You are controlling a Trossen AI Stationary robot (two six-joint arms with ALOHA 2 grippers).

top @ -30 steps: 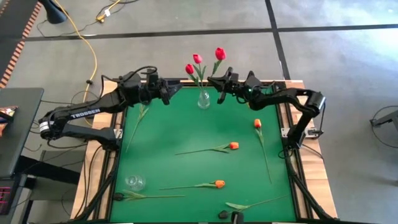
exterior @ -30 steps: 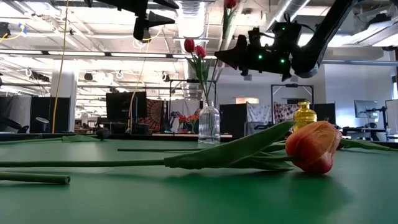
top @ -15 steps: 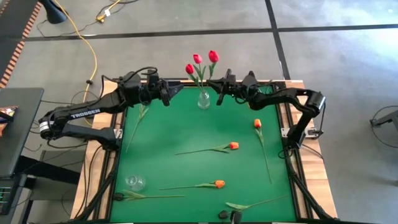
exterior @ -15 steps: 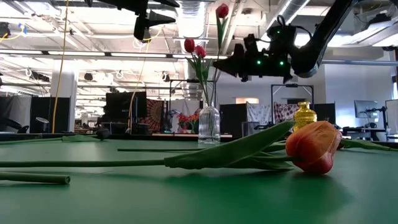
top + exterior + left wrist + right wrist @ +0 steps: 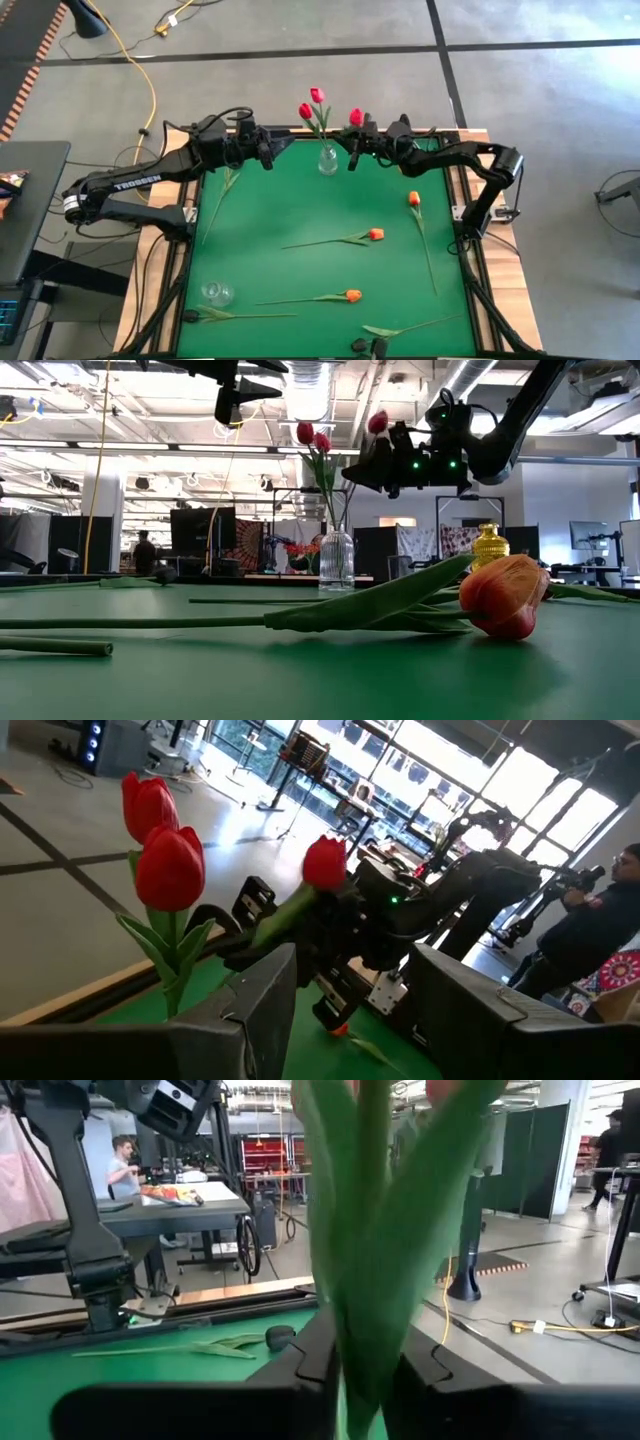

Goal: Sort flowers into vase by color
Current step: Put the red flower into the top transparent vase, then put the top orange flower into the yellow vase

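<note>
Nearest me, orange tulips lay loose on the green worktop, beside an empty glass at its near left corner, presumably waiting for them. Farther back, the right hand was opening to let go of a red tulip, its stem lowered into the vase with the two reds standing there. The left hand hung at the far edge with fingers apart, holding nothing.
</note>
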